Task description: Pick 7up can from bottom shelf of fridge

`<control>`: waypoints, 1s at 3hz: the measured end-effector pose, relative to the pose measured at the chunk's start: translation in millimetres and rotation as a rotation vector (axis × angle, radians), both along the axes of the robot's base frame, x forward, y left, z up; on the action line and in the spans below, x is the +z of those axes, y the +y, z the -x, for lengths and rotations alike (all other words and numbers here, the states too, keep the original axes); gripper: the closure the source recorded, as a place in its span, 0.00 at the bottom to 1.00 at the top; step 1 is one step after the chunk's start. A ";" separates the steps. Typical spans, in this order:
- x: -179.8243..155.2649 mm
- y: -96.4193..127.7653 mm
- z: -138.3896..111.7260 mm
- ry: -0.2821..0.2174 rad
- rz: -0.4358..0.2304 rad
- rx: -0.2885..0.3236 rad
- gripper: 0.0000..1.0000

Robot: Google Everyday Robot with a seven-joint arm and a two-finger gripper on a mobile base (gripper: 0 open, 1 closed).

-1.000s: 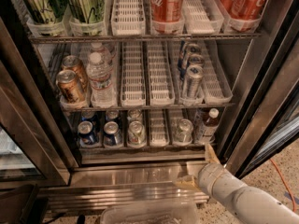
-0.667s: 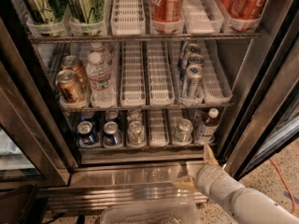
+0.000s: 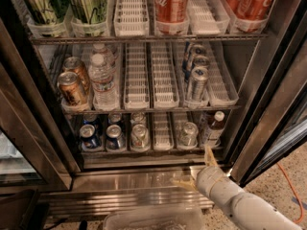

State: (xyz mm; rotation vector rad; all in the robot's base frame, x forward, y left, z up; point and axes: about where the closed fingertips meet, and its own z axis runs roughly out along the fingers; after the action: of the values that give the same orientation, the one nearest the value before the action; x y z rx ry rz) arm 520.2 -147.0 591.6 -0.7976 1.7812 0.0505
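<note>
The fridge [image 3: 268,104] stands open with its dark steel frame around several shelves. On the bottom shelf [image 3: 153,153], three short pale silvery-green cans stand upright in the white lane trays, two at the middle [image 3: 139,136] and one to the right [image 3: 188,134]. I cannot tell which of them is the 7up can. My gripper [image 3: 192,166] is open and empty. It hovers in front of the steel base panel, just below and right of the right-hand can and touching nothing.
Four blue cans [image 3: 89,137] stand at the left of the bottom shelf and a dark bottle [image 3: 213,127] at its right. The middle shelf holds copper cans [image 3: 72,87], water bottles [image 3: 102,80] and slim silver-blue cans [image 3: 196,83]. A clear bin [image 3: 153,218] sits below.
My gripper and arm have edged slightly to the left, closer to the fridge front. Nothing on the shelves has moved.
</note>
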 end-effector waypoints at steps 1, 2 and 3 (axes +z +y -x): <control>-1.6 2.8 -9.7 -0.046 -0.027 -0.006 0.00; -2.4 -2.6 -17.0 -0.090 -0.037 -0.032 0.08; -0.5 -11.0 -23.5 -0.139 -0.051 -0.061 0.08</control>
State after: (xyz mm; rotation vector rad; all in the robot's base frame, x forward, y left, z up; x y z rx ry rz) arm 543.7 -158.0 591.1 -0.6935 1.6651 -0.0003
